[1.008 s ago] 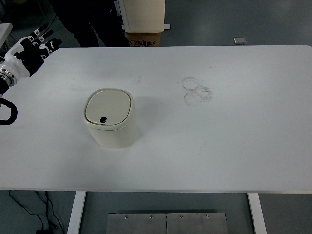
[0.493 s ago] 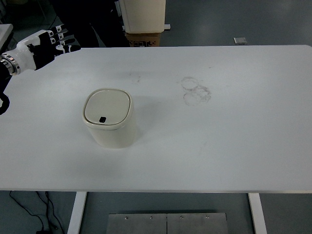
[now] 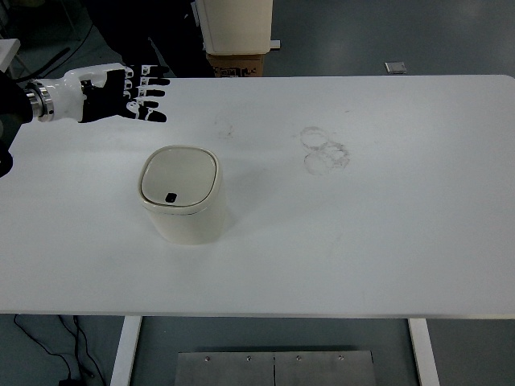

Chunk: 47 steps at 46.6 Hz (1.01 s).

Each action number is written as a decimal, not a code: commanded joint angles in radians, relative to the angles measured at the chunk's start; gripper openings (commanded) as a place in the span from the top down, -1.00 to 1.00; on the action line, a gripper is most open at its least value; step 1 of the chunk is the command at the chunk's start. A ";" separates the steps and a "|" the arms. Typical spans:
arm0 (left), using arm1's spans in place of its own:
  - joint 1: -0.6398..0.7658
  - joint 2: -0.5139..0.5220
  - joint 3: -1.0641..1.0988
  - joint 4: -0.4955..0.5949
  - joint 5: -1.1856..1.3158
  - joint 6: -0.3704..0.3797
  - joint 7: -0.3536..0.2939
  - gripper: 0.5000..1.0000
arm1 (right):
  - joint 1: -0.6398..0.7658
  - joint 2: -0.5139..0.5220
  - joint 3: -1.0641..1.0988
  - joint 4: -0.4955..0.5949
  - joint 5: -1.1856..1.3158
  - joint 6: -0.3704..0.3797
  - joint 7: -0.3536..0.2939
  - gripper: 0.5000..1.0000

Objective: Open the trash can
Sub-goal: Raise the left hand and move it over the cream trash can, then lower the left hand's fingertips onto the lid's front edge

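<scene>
A small cream trash can (image 3: 182,195) stands on the white table (image 3: 362,225), left of centre. Its lid is down, with a small black button (image 3: 170,197) near the lid's front edge. My left hand (image 3: 121,94), black and white, reaches in from the upper left and hovers above the table behind the can, well apart from it. Its fingers (image 3: 150,98) are spread and point right, holding nothing. No right arm shows in the view.
Faint ring marks (image 3: 324,149) stain the table right of centre. Beyond the far edge stand a cream machine on a cardboard box (image 3: 236,39) and a dark shape beside it. The table's metal legs (image 3: 127,348) show at the bottom.
My left hand has moved rightward from the table's far left corner to a spot behind the can, fingers still spread. The can has not moved.
</scene>
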 commanded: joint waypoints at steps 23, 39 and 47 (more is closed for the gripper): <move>-0.184 -0.014 0.054 -0.196 0.161 -0.042 0.060 -1.00 | 0.000 0.000 0.000 0.000 0.000 0.000 0.000 -0.97; -0.311 -0.002 0.057 -0.230 0.325 -0.197 0.104 -1.00 | 0.000 0.000 0.000 0.000 0.000 0.000 0.000 -0.97; -0.333 0.011 0.065 -0.230 0.434 -0.197 0.123 -1.00 | 0.000 0.000 0.001 0.000 0.000 0.000 0.000 -0.97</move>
